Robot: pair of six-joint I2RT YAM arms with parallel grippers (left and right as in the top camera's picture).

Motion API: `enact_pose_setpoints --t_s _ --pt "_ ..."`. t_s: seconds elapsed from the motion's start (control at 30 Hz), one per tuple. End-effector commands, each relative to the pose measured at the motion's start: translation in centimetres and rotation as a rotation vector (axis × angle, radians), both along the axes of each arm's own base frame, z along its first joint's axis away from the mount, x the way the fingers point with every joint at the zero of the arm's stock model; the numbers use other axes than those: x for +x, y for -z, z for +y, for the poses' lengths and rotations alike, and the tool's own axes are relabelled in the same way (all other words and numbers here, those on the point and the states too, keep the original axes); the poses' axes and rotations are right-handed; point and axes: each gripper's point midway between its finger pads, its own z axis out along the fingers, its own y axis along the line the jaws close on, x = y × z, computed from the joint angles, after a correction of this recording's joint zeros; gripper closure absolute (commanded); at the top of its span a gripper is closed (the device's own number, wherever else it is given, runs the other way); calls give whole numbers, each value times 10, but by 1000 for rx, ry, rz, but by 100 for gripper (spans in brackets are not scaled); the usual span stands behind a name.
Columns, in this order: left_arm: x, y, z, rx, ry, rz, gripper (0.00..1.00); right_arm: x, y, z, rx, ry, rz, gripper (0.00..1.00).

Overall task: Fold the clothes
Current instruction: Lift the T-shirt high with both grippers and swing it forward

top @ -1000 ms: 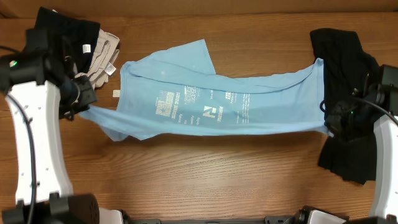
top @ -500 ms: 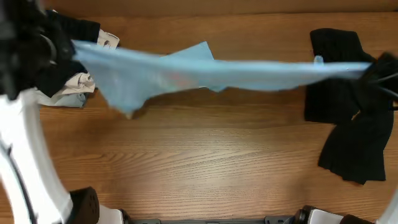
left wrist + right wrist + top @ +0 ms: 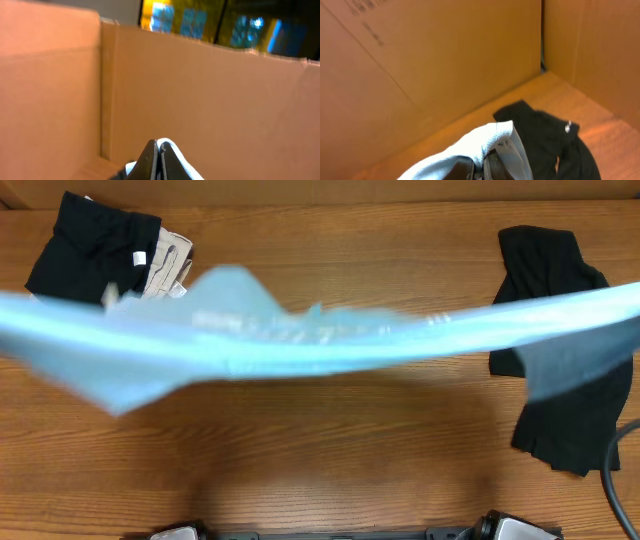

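The light blue T-shirt [image 3: 320,340] is stretched taut in the air across the whole overhead view, blurred. Both arms are outside that view. My left gripper [image 3: 159,162] is shut on a pale edge of the blue T-shirt [image 3: 176,155], facing a cardboard wall. My right gripper [image 3: 482,167] is shut on the other end of the blue T-shirt [image 3: 485,140], above the table near the black garment [image 3: 545,140].
A black garment [image 3: 560,390] lies crumpled at the table's right. A black garment [image 3: 90,250] and a beige one [image 3: 165,265] are piled at the back left. Cardboard walls [image 3: 445,55] stand behind the table.
The blue T-shirt has been lifted off the table and pulled up toward the camera. Both arms have risen out of the overhead view.
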Motion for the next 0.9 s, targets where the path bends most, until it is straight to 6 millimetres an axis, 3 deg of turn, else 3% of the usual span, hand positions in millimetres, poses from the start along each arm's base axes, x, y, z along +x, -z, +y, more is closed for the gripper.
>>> enact_pose_setpoints --t_s 0.0,0.1,0.2,0.33,0.4,0.53,0.67,0.77,0.87 --pt "24 4 18 22 -82 50 96 16 -5 -13 -20 31 -9 96" --pt "50 7 23 24 -82 76 96 40 -4 -21 -18 31 -5 96" --pt "88 16 30 43 -82 127 96 74 3 -31 -8 19 17 96" --pt "157 34 43 40 -81 188 96 134 13 -41 11 -38 17 96" --pt "202 48 51 36 -77 213 96 178 17 -49 2 -57 -11 96" --pt "260 64 56 38 -45 210 96 235 22 -56 -12 -80 -69 96" --pt "290 63 59 47 -30 162 96 263 9 -53 -14 -94 -164 96" --pt "294 46 55 66 -6 90 96 267 -8 -52 -7 -95 -241 96" --pt "290 31 52 92 -2 41 96 269 -9 -52 7 -92 -253 96"
